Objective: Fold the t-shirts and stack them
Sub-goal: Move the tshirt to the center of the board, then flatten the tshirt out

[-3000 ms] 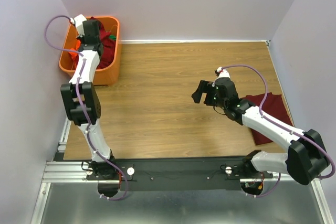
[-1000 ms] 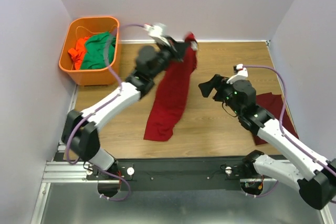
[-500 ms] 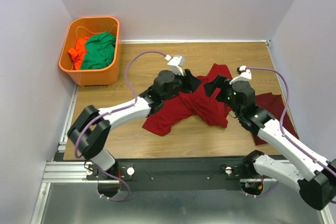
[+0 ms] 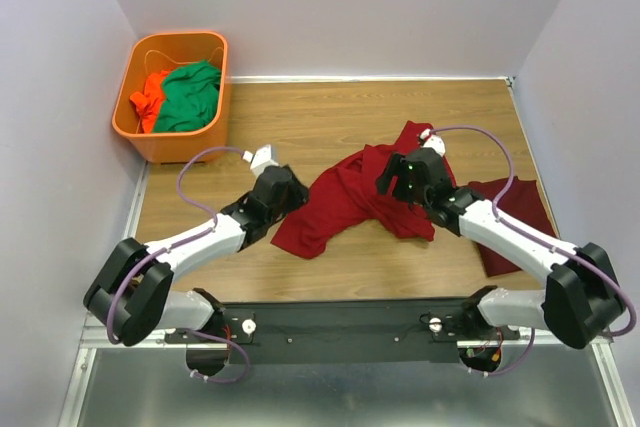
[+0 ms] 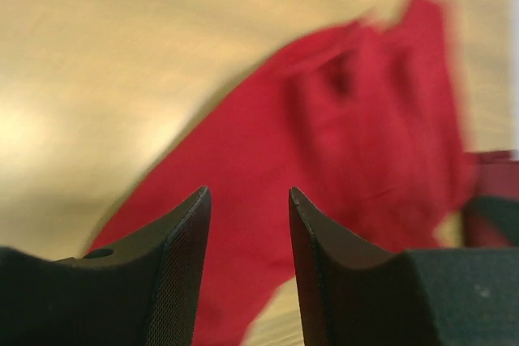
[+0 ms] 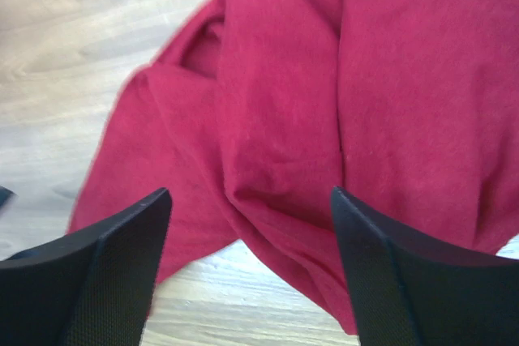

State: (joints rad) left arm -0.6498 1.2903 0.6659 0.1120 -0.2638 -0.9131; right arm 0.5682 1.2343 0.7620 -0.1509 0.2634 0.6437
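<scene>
1 crumpled dark red cotton t-shirt [image 4: 345, 202] sprawls across the middle of the wooden bench [image 4: 300, 117], its lower corner pointing toward the near edge. A 2nd dark red t-shirt [image 4: 520, 209] lies flat near the right edge. The left end effector [image 5: 248, 194] is released, just beside the crumpled shirt's left border. The right end effector [image 6: 250, 194] hovers spread wide over its folds. A broad stretch of wood separates the shirt from the orange plastic basket [image 4: 190, 147] at the far-left corner.

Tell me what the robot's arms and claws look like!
The left arm and right arm are white tubes with chunky black joints. A thin purple cable loops along each one. The left claw and right claw each have two black fingers with finely dotted pads.
</scene>
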